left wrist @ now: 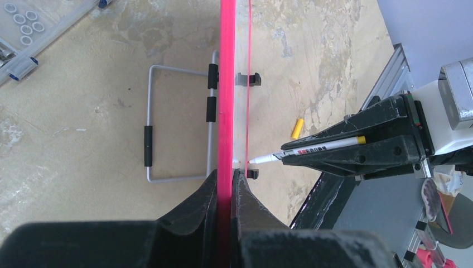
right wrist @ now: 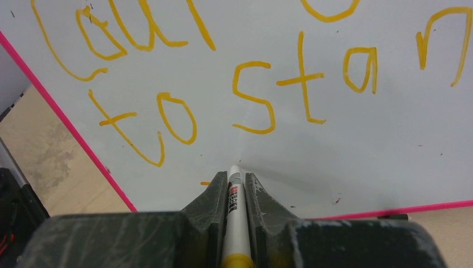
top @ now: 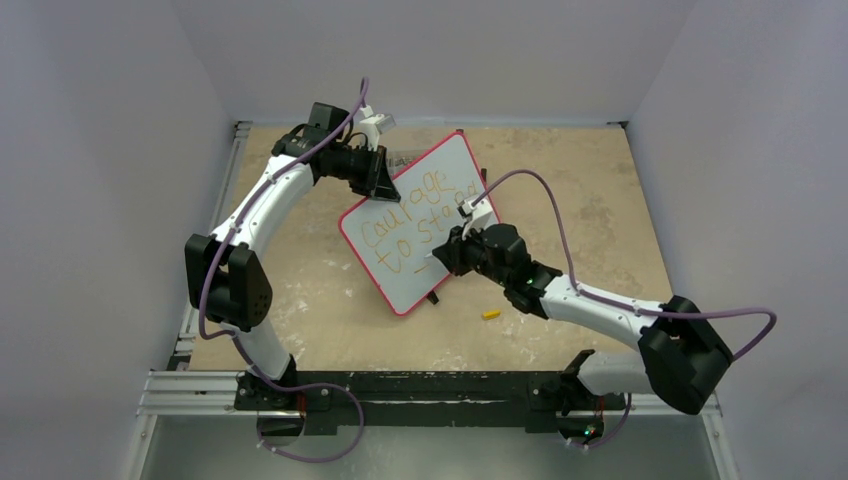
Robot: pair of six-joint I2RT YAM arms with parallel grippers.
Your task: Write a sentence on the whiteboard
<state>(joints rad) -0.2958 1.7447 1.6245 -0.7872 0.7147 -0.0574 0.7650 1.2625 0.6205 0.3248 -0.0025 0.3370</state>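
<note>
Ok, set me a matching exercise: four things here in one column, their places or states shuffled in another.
1. whiteboard
2. marker
3. small yellow piece
4. lettering

A. loose on the table
B. rim clamped in the left end effector
C. orange-yellow, on the board face
D. gripped in the right end effector

Pairs: 1-B, 2-D, 3-A, 4-C.

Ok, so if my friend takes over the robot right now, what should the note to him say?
Left gripper: shut on the whiteboard at its red rim, holding it tilted up.
Right gripper: shut on the marker, tip at the board under "to stand".
Done: the sentence has "courage" and "to stand" in orange-yellow; a short stroke starts line three.
Left: write the rest of line three. The yellow cap lies on the table, right of the board.
</note>
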